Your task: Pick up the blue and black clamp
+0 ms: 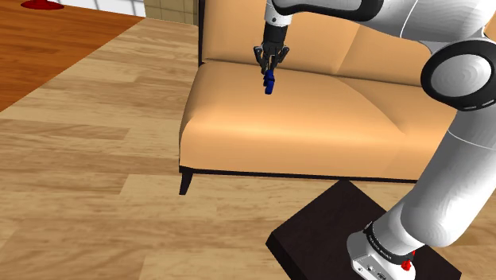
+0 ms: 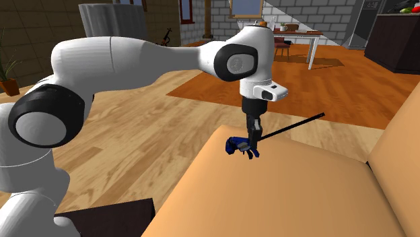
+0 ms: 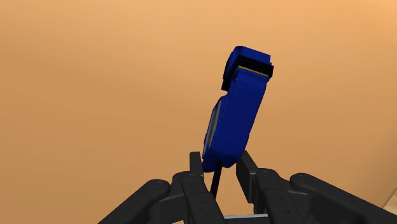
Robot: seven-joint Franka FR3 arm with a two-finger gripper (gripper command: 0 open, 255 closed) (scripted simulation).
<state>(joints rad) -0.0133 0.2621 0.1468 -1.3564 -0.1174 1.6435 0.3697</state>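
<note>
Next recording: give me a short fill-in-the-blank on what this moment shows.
1. The gripper is ____ on the clamp.
2. The clamp's body is mostly ____, with black parts.
3. The clamp is over the sofa's ____, not its backrest.
Missing words: shut; blue; seat.

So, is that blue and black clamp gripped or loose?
Gripped: the black fingers clasp the blue and black clamp between them.
</note>
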